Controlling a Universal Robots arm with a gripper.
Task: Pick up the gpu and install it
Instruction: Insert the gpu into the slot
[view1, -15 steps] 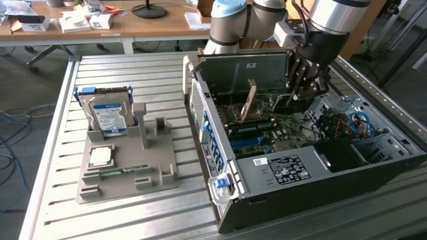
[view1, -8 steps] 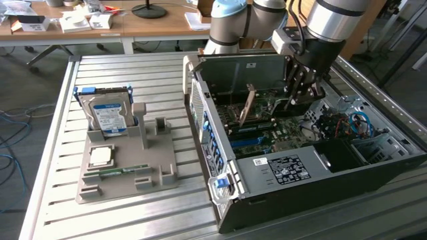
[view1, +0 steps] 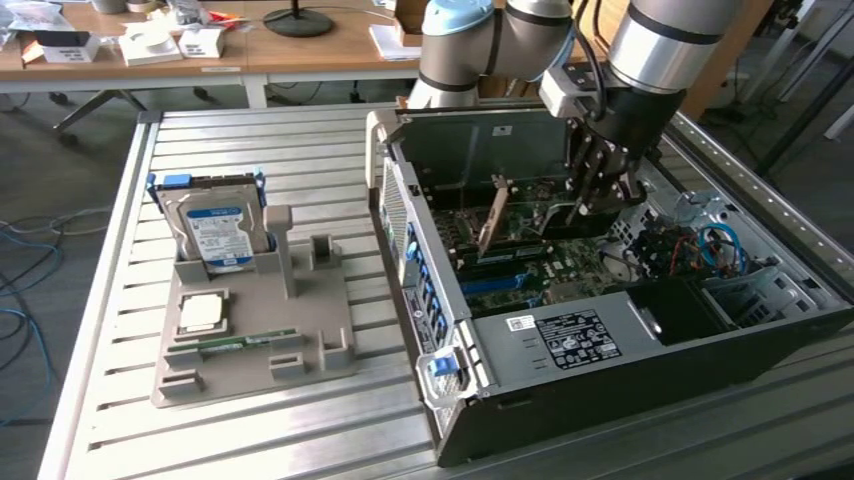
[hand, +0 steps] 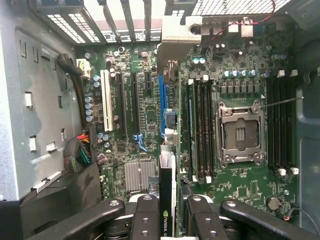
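Standing by the open computer case (view1: 721, 345), I see the arm reach down inside it, its gripper (view1: 585, 200) low over the motherboard (hand: 245, 187). In the wrist view the gpu (hand: 167, 195) stands on edge between the jaws, in line with the blue slot (hand: 161, 100); whether they clamp it or sit just clear, I cannot tell. This looks like the installing step. At nine o'clock of the case in the exterior view, a hard drive (view1: 214, 230) waits in its tray (view1: 254, 370) on the desk (view1: 267, 440). Seating, I judge, calls for the card kept square and pushed straight.
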